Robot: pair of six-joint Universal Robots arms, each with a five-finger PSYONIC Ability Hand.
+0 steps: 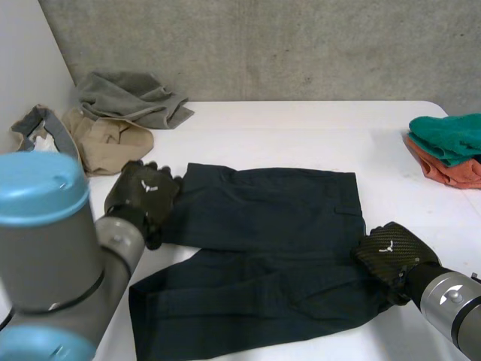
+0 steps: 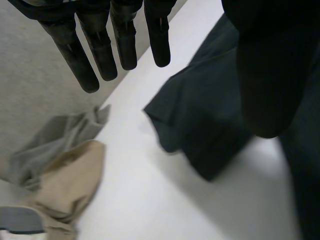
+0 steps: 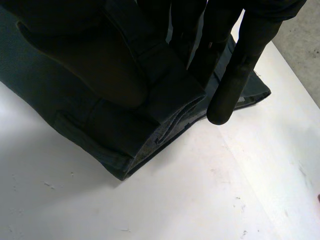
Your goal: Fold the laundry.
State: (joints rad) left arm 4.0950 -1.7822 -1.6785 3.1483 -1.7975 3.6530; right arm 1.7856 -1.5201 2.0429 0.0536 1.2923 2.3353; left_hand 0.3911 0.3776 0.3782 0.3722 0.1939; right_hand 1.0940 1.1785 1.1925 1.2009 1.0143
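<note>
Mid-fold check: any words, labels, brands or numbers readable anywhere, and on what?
No readable text anywhere.
Small white emblem, no letters: on the back of the left hand and of the right hand.
On the dark shorts: no label or print showing.

The left arm comes in from 8 o'clock of the head view, its grey joint and light-blue cap close to the camera. The left hand sits at 9 o'clock, back upward. In its wrist view its fingers hang straight and slightly spread, thumb set apart.

The right arm enters from 4 o'clock. The right hand lies palm down there, and its thumb and fingers pinch the waistband edge of the dark shorts.
</note>
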